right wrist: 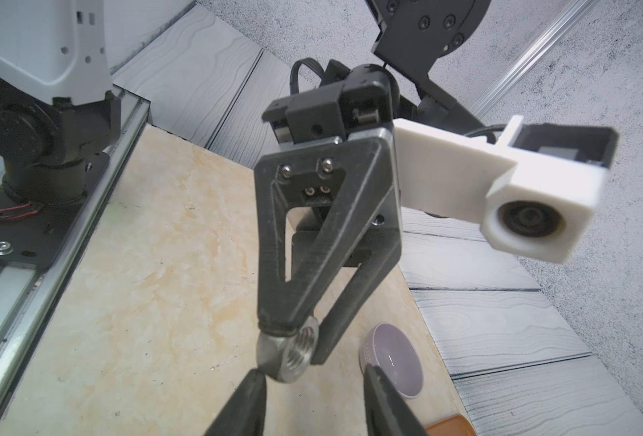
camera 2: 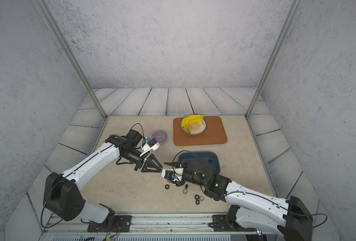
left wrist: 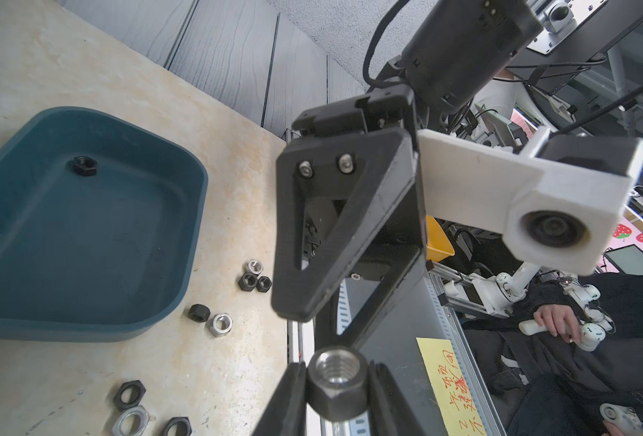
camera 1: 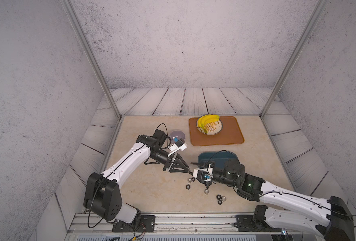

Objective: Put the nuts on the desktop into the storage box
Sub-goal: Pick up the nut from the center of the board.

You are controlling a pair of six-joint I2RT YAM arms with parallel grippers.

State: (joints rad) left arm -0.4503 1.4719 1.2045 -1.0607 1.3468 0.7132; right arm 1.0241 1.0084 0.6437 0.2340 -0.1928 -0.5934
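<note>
The left tool [left wrist: 336, 396] pinches a silver nut [left wrist: 336, 379] at its fingertips. The right tool [right wrist: 312, 373], jaws parted and gripping nothing, stands around that nut. The storage box [camera 1: 221, 157], one black nut [left wrist: 84, 166] inside, lies just beyond the right wrist, nearer that arm. Loose nuts [camera 1: 205, 191] dot the bench [camera 1: 152, 187].

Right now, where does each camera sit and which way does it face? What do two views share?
Top views: high over the front rail, looking down at the desktop; left arm and right arm show.
Left wrist: behind the left claw, facing the right claw and storage box; own fingertips show.
Right wrist: behind the right claw, facing the left claw and lilac bowl; own fingertips show.
Shared: both wrist views show the left claw's silver nut.
</note>
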